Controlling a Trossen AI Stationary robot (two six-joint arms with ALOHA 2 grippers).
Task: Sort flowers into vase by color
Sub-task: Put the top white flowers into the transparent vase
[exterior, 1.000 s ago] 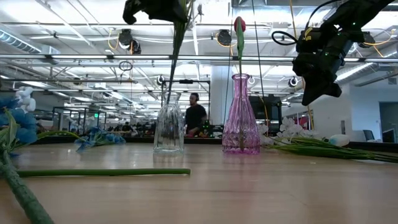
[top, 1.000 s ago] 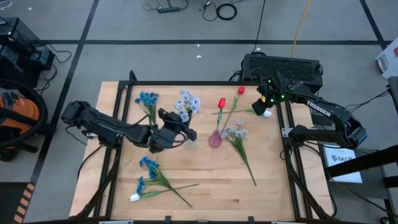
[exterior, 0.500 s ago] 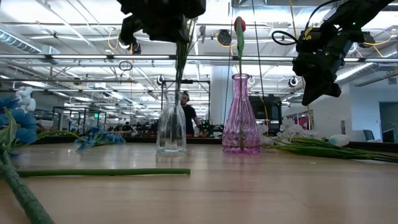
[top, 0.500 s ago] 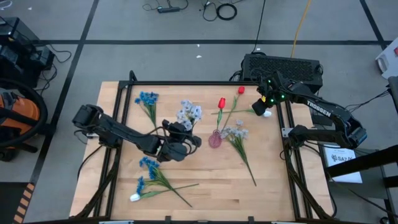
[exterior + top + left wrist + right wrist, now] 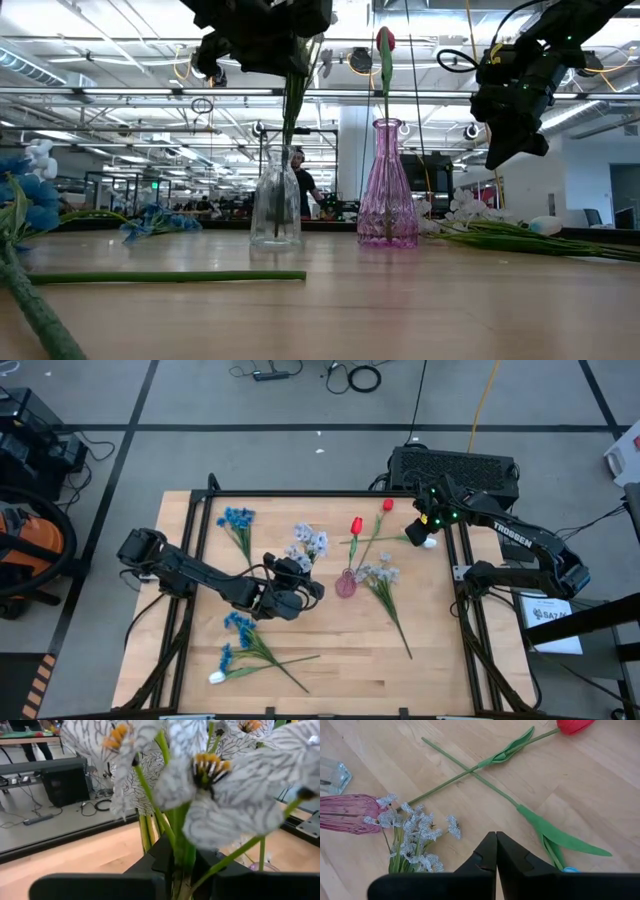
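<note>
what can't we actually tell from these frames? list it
- Left end effector: high view can't settle its grip on the lavender-white spray; low view crops its top; left wrist view is filled by blurred blooms.
- Clear vase: hidden under the arm in the high view.
- Red tulip in the pink vase: stem base unclear through tinted glass.
- Blue sprays: cut by the low view's edge.
</note>
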